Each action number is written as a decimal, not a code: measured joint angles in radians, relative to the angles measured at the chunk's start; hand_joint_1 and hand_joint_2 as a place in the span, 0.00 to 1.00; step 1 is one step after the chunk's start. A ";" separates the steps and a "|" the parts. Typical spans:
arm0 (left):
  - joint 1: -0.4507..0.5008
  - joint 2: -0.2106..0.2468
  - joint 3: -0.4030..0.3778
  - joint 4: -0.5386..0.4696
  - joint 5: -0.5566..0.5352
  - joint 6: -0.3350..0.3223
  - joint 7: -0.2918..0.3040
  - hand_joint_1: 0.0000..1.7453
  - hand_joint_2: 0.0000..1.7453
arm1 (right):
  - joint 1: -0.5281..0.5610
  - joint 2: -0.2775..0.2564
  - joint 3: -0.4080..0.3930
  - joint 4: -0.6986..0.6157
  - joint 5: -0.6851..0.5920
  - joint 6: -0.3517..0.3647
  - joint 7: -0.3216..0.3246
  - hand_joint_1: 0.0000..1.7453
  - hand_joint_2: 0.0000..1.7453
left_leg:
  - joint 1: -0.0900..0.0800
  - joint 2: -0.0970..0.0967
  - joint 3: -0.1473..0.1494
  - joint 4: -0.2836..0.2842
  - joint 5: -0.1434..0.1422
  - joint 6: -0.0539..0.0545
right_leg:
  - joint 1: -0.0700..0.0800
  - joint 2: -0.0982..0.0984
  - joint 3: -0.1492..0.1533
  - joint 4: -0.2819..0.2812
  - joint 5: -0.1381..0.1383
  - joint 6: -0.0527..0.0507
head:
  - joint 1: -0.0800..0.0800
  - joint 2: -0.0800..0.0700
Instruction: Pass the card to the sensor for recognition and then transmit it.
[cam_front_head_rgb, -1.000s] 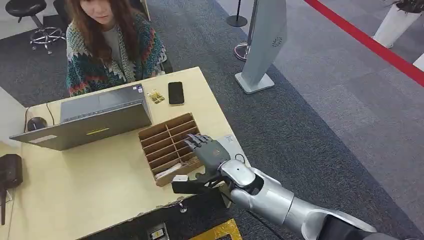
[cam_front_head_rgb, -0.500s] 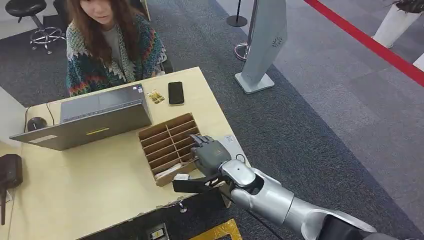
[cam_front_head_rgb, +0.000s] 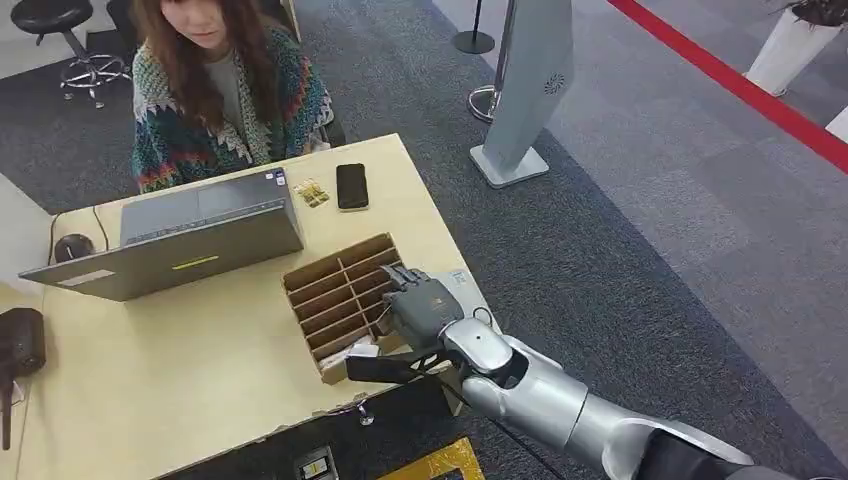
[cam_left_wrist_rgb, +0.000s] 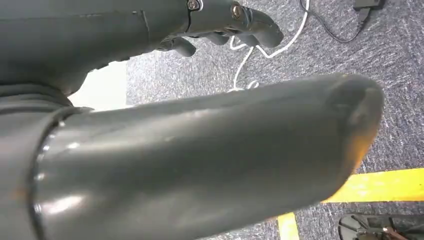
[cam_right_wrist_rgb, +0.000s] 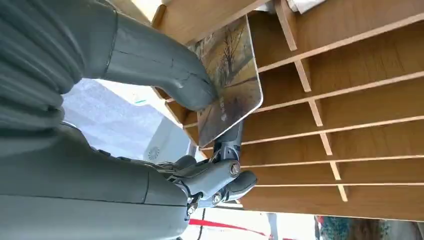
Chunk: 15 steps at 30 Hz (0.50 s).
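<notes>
I judge this the pick-up step: I am taking the card out of the wooden tray, and it has not yet gone to any sensor. My right robot hand sits over the tray's right end, low and right of centre in the head view. In the right wrist view my thumb presses the card's printed face, near the middle of that frame, while a dark finger backs it from behind, so the card is pinched between them; the other fingers curl loosely beside it. The card stands tilted against the tray's slots, its lower corner free of the dividers. Next I should lift it straight out without catching a divider, keep the pinch firm, then carry it to the sensor, though I cannot tell which thing on the surface is the sensor. My left robot hand hangs over the carpet, fingers loosely extended, holding nothing.
</notes>
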 joint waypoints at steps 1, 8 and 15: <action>0.000 0.000 0.000 0.000 0.000 0.000 0.000 0.00 0.00 | 0.000 0.000 0.000 0.000 0.001 -0.002 0.000 1.00 1.00 | 0.000 0.000 0.000 0.000 0.000 0.000 | 0.000 0.000 0.000 0.000 0.000 0.000 | 0.000 0.000; 0.000 0.000 0.000 0.000 0.000 0.000 -0.001 0.00 0.00 | -0.005 0.000 -0.011 0.000 0.005 -0.070 -0.008 1.00 1.00 | 0.000 0.000 0.000 0.000 0.000 0.000 | 0.000 0.000 0.000 0.000 0.000 0.000 | 0.000 0.000; -0.005 -0.001 0.000 0.000 -0.024 -0.001 -0.001 0.00 0.00 | -0.085 -0.002 -0.045 -0.046 0.026 -0.128 -0.002 1.00 1.00 | 0.000 0.001 0.000 0.000 0.000 0.000 | 0.000 0.001 0.000 0.000 0.001 -0.001 | 0.000 0.000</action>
